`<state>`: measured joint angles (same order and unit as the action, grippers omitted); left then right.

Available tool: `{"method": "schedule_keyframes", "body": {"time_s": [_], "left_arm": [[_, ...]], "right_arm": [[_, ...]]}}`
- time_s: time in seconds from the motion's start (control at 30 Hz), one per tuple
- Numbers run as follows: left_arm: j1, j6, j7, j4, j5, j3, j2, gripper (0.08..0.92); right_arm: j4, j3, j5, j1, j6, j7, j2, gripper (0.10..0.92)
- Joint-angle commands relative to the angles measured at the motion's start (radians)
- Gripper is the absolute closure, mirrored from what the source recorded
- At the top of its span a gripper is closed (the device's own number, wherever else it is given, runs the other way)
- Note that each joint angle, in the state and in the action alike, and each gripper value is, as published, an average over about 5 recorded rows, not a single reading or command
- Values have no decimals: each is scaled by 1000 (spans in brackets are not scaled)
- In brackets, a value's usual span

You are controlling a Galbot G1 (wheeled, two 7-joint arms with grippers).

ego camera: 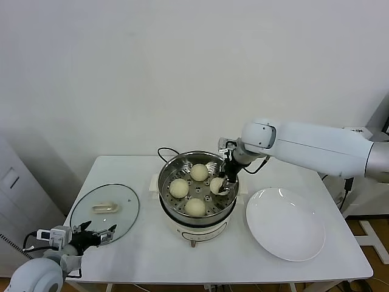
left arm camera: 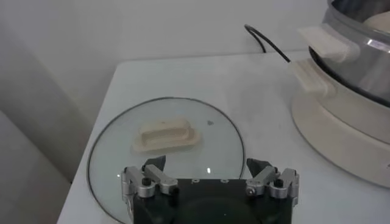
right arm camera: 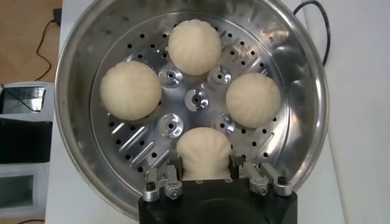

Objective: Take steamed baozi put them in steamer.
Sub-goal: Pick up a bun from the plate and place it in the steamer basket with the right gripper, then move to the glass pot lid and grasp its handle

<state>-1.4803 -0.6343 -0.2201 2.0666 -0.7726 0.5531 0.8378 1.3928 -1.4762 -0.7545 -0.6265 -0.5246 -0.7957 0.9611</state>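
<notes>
Inside the steamer (ego camera: 172, 172), all four baozi (right arm camera: 203, 152) sit on the tray, right gripper (ego camera: 222, 185) jaws narrowly flanking the last, only release and retreat left.

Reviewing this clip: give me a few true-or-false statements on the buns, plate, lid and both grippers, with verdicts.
1. All four baozi sit in the steamer. True.
2. The white plate holds one bun. False: it holds none.
3. The glass lid covers the steamer. False: it lies flat on the table, left of it.
4. The right gripper straddles the fourth bun. True.
5. The left gripper holds the lid. False: it stands open, holding nothing.
</notes>
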Motion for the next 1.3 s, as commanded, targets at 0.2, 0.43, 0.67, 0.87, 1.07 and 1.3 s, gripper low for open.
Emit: {"method": "schedule_keyframes", "body": {"time_s": [0.2, 0.43, 0.67, 0.87, 1.07, 1.3], "left_arm": [[4, 1, 1, -1, 0, -1, 6, 177], [14, -1, -1, -3, 2, 0, 16, 177], [39, 2, -1, -22, 8, 3, 20, 177], [52, 24, -3, -32, 9, 12, 29, 177], [56, 64, 18, -37, 123, 19, 26, 177], [40, 172, 87, -67, 409, 12, 27, 177]], "right_arm": [[-4, 50, -61, -1, -2, -14, -17, 325], [-14, 152, -199, -10, 29, 2, -140, 207], [-36, 399, -282, 174, 175, 145, -326, 203], [-20, 798, -295, 546, 341, 305, -422, 203], [18, 1261, -247, 974, 475, 486, -414, 203], [69, 1661, -120, 1340, 545, 598, -298, 203]]}}
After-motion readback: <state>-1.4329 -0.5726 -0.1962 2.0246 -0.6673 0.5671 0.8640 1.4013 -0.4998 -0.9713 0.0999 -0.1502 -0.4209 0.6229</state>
